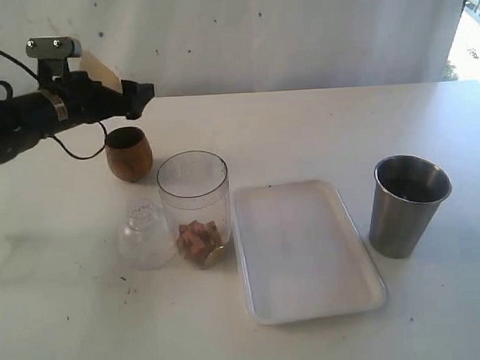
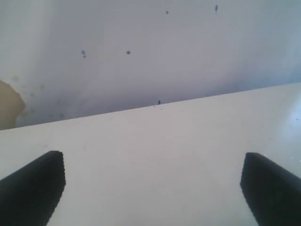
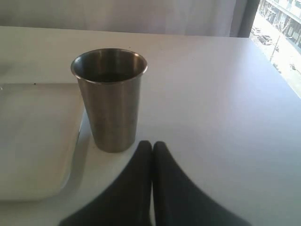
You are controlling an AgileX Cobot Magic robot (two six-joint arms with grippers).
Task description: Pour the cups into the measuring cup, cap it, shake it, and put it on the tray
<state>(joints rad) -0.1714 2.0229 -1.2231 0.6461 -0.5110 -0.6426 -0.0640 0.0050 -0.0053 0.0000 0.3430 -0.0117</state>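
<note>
Item one, tray [image 1: 307,257]: flat, white, rounded corners, low rim, lying on the white table [image 1: 317,121] with nothing on it; taken here as the reference for all placements. Item two, measuring cup [image 1: 195,199]: tall clear cylinder, upright and uncapped, just beside the tray's left long edge; a small heap of brownish pieces [image 1: 199,239] lies at its bottom. Item three, cap [image 1: 145,236]: clear dome with a short neck, standing neck-up on the table on the far side of the measuring cup from the tray, close against the cylinder; contact cannot be confirmed. Item four, wooden cup [image 1: 129,153]: round, brown, upright, left of the tray beyond the measuring cup and further back than the cap; interior dark, contents not discernible. Item five, steel tumbler [image 1: 408,204]: tapered, brushed, upright, just off the tray's right long edge, apart from the rim; interior dark, contents not discernible. Item six, left gripper [image 2: 151,160]: held in the air well left of the tray, above and just behind the wooden cup, fingers [image 2: 33,188] spread wide with only bare table between them. Item seven, right gripper [image 3: 151,155]: seen only in the right wrist view, fingers [image 3: 136,188] pressed together with nothing between them, pointing toward the tumbler's base on the side of the tumbler away from the tray.
</note>
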